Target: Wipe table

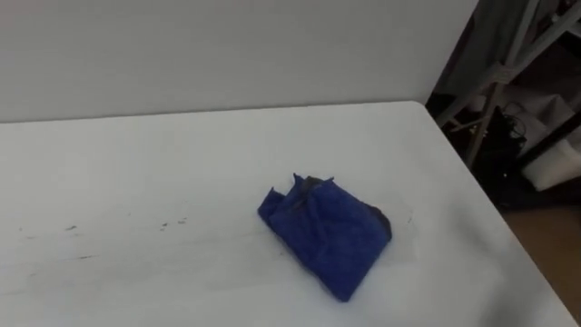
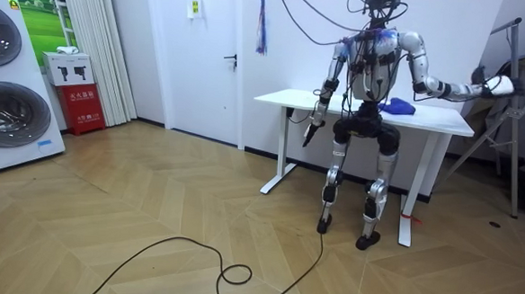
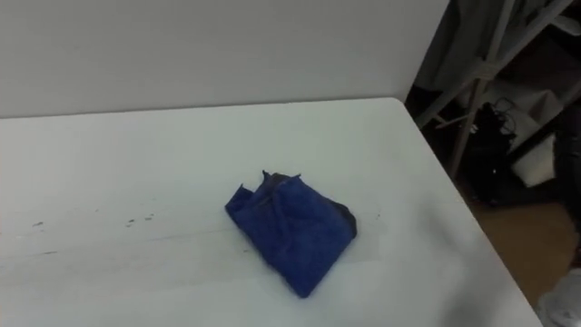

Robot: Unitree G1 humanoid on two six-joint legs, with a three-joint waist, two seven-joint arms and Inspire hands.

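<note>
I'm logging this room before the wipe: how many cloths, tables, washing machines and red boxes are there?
Blue cloth: 1
White table: 1
Washing machines: 2
Red box: 1
Total: 5

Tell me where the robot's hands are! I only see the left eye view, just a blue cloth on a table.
Observer: The right hand is stretched out sideways, past the end of the table, away from the cloth.
Operator: And the other one?
Observer: The left hand hangs at the robot's side, lower than the tabletop.
Operator: Is the robot close?
Observer: Yes, it stands right at the table's long side, facing the cloth.
</note>
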